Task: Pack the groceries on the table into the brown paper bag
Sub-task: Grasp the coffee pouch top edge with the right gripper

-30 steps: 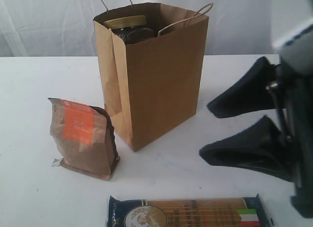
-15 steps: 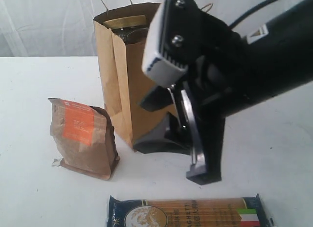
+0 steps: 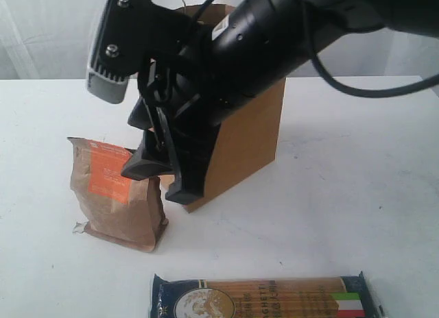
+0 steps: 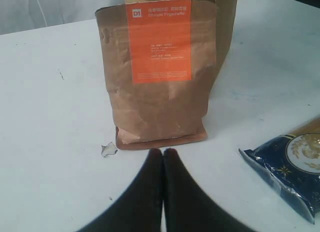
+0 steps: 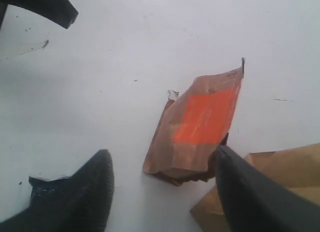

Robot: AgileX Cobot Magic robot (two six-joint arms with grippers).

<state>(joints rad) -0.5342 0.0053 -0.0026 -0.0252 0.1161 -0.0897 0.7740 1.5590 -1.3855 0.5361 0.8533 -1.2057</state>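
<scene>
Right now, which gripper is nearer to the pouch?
Right. The right gripper is open just above the pouch, one finger close beside it; the left gripper, shut, is in front of it, apart.

1. We are seeing the right end effector [image 3: 158,181] hovering, fingers apart, beside the top of the kraft pouch [image 3: 113,198].
2. It is partly covering the brown paper bag [image 3: 250,136].
3. The spaghetti pack [image 3: 264,301] is lying flat on the bench [image 3: 343,208].

Pouch [image 3: 116,194] left of bag [image 3: 250,136] (just beside it), spaghetti pack [image 3: 264,299] before both, on table [image 3: 357,194]
</scene>
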